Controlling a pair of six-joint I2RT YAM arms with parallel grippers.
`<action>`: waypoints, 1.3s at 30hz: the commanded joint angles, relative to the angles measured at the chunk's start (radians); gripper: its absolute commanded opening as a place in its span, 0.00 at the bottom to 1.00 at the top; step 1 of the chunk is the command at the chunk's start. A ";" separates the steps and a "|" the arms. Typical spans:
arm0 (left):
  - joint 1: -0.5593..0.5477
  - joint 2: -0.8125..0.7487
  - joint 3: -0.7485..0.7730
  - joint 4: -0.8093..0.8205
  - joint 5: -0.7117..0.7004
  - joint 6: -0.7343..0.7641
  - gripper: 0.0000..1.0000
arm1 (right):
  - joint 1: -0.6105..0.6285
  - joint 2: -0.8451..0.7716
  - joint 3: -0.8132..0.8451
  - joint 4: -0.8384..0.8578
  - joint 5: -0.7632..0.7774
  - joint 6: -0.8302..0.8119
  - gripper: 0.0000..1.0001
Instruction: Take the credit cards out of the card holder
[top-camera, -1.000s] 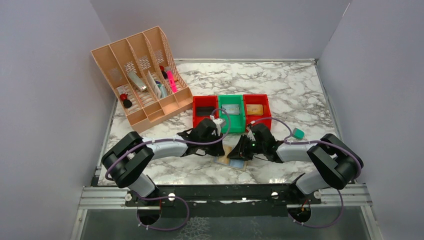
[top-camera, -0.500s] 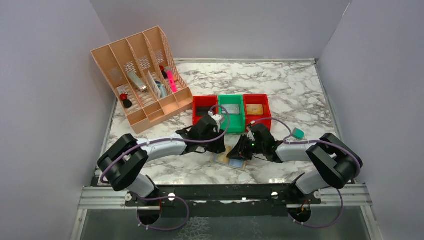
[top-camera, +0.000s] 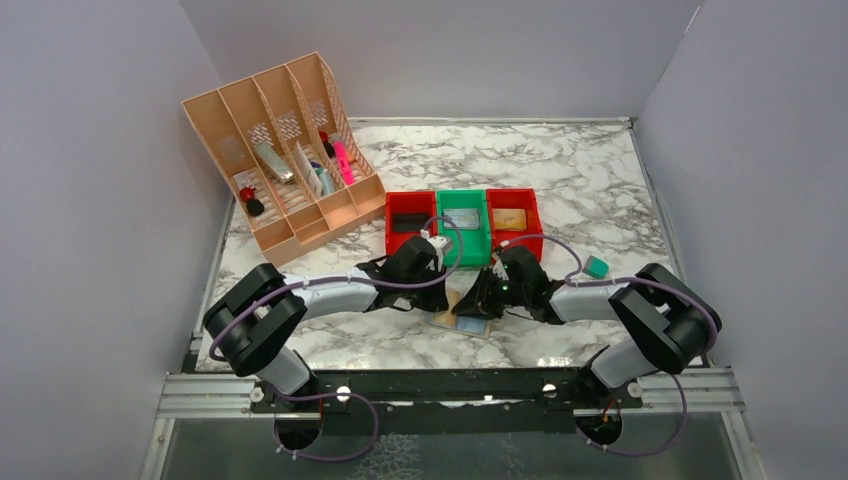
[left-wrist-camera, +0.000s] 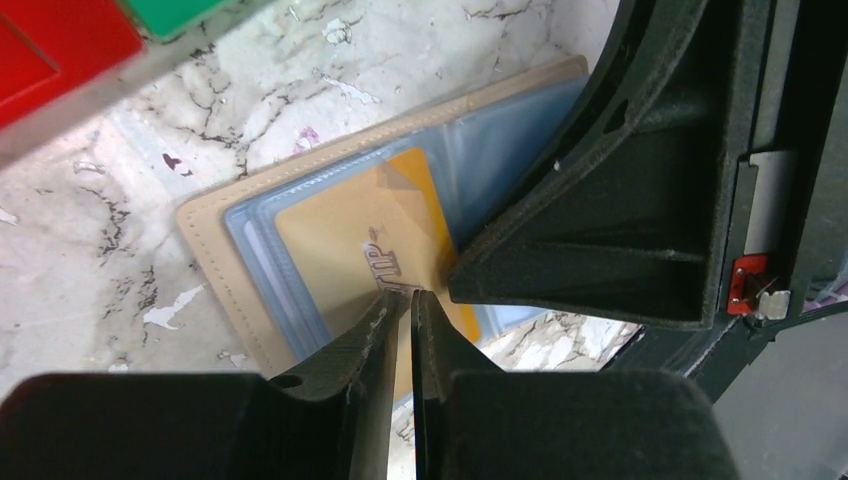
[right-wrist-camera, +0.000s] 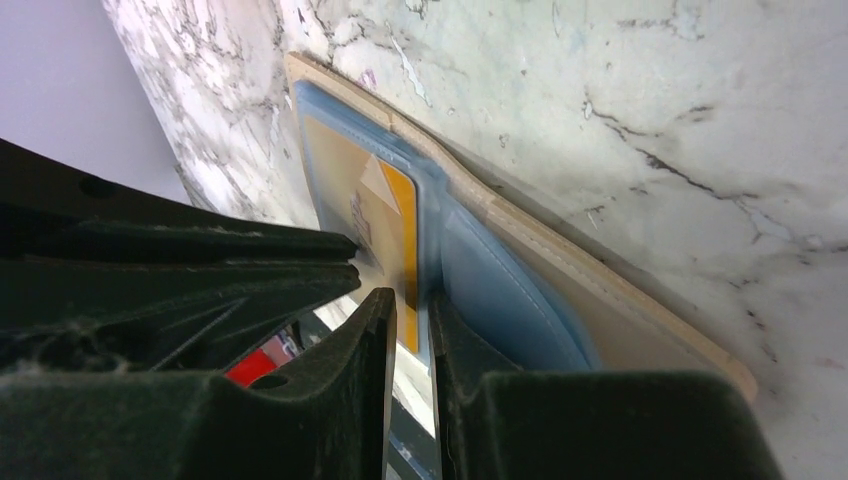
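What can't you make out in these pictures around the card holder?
Left wrist view: the left tool hides some of the orange card's print; whether it pinches the card is unclear.
Right wrist view: the right tool blocks the card holder's near pockets; its grip is unclear.
Top view: both tools cover most of the card holder.

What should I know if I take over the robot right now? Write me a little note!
Left gripper: almost shut, seemingly pinching the edge of the orange card.
Right gripper: almost shut on the blue panel edge of the card holder.
The card holder lies open on the table, in front of the bins.
Done: a card lies in each bin.
Left: pull the orange card out of its sleeve.
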 joint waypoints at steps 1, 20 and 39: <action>-0.008 -0.001 -0.050 -0.047 0.016 -0.001 0.15 | -0.005 0.038 0.000 0.075 0.033 0.025 0.24; -0.013 0.047 -0.002 -0.120 -0.045 0.013 0.36 | -0.005 0.054 0.086 -0.082 0.070 -0.085 0.22; -0.042 -0.105 -0.018 -0.158 -0.196 -0.011 0.38 | -0.006 -0.007 0.110 -0.170 0.116 -0.153 0.23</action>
